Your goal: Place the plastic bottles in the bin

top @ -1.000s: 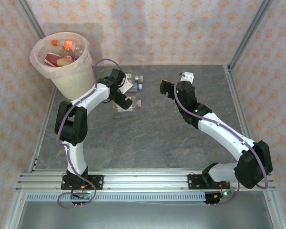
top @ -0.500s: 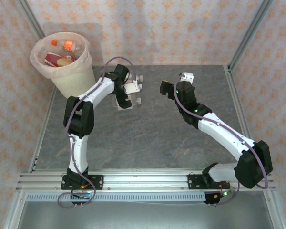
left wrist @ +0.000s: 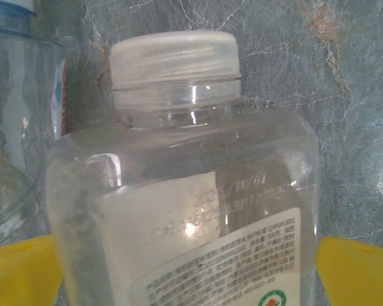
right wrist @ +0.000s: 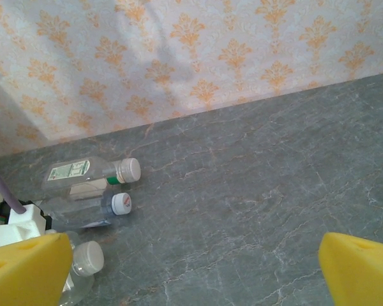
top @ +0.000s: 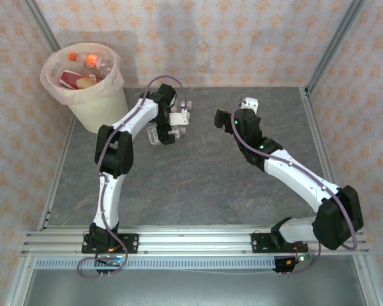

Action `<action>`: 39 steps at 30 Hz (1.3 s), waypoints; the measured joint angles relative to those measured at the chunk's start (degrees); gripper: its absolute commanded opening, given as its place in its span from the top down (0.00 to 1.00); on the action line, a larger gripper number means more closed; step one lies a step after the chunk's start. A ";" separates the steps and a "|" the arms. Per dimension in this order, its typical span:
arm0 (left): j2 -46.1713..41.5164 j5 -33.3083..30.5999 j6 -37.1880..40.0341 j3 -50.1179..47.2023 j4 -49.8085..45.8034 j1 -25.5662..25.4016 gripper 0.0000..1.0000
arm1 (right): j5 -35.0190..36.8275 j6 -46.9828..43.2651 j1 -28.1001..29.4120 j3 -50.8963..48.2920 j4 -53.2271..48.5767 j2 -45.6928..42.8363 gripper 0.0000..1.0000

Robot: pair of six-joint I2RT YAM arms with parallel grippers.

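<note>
Here, the left gripper (left wrist: 188, 274) is straddling a bottle while the right gripper (right wrist: 195, 271) is hanging empty.
We are noting the left fingers (left wrist: 19, 271) standing wide apart, one yellow pad on each side of a clear white-capped bottle (left wrist: 179, 191) that is lying between them, cap pointing out past the fingertips; we cannot tell if the pads are touching its walls. A blue-capped bottle (left wrist: 16, 95) is lying just outside the pad at that view's left. The right fingers (right wrist: 364, 271) are also standing wide apart, with bare grey table (right wrist: 255, 210) between them. Ahead of the finger at that view's left, three bottles are lying side by side: the nearest bottle (right wrist: 83, 261) just beside the fingertip, then the middle bottle (right wrist: 83, 211), then the green-labelled bottle (right wrist: 83, 171). From above, the bin (top: 96, 108) is standing off to the left of the left fingers, apart from them, and is holding red- and orange-labelled bottles (top: 89, 62).
</note>
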 measured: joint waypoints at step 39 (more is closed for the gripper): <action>-15.47 9.62 -23.02 -21.57 7.17 -7.10 0.00 | 0.17 -0.63 -0.55 0.07 -0.39 -0.07 0.01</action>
